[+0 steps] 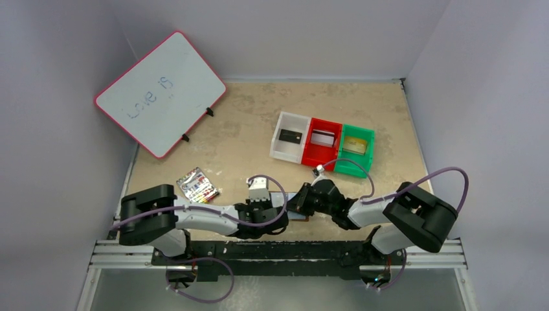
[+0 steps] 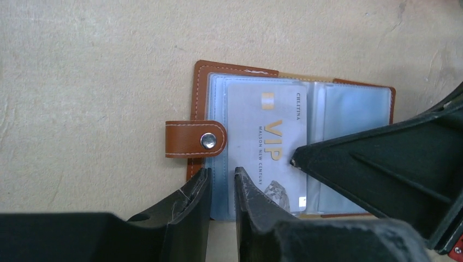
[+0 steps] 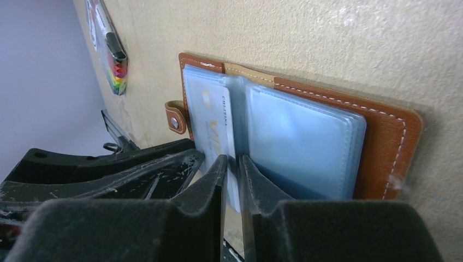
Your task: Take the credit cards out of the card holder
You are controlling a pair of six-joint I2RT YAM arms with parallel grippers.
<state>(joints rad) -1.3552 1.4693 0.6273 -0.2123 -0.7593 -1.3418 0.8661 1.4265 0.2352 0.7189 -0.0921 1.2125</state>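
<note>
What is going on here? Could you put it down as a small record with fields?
card holder: brown leather, lying open between the two grippers
inside it: one pale VIP card in a clear sleeve
left gripper: closing on the near edge of the sleeves
right gripper: pinching the VIP card's edge; bare or through the sleeve, cannot tell
already out: black card in white bin; silvery card in red bin; gold-tan card in green bin
also there: rainbow-striped pack, whiteboard
</note>
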